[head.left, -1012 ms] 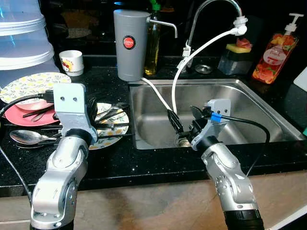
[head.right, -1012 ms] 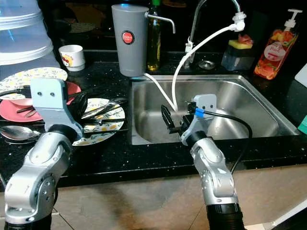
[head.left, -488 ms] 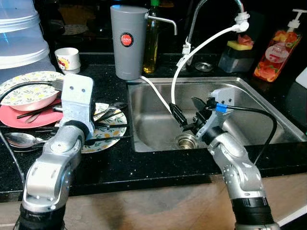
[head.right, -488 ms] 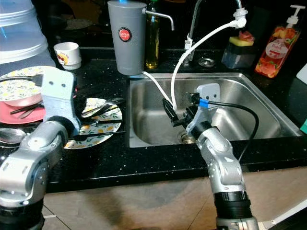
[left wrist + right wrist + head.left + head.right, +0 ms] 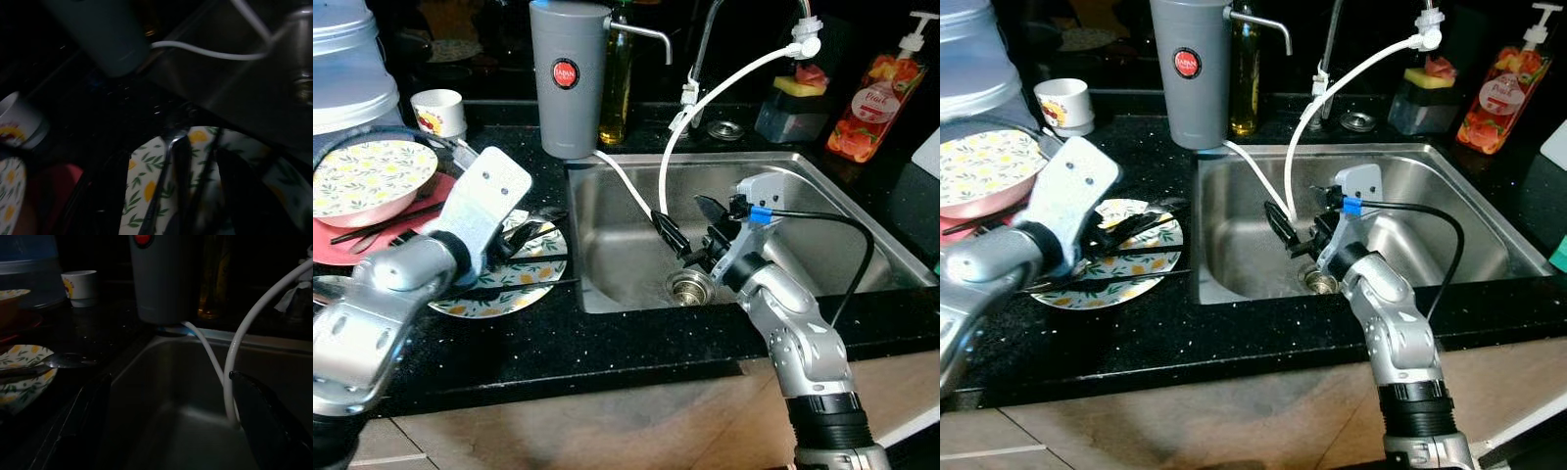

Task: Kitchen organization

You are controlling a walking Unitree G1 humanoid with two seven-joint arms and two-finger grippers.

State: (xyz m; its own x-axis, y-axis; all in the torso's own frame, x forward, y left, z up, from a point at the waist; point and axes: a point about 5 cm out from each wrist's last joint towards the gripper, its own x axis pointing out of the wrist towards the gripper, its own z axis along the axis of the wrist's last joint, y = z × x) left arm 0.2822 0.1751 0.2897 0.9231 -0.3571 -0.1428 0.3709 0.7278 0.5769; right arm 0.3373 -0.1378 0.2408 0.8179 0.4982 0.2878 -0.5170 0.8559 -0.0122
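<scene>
Cutlery (image 5: 524, 240) on floral plate (image 5: 509, 286) partly hidden behind left hand (image 5: 514, 235).

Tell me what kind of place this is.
A home kitchen, most likely: a stainless steel sink set in a black counter, a soap dispenser bottle behind it, and a used floral plate with cutlery alongside.

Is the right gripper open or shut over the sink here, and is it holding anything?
Open and empty: the right gripper hangs above the sink with its two black fingers spread apart, nothing between them.
</scene>
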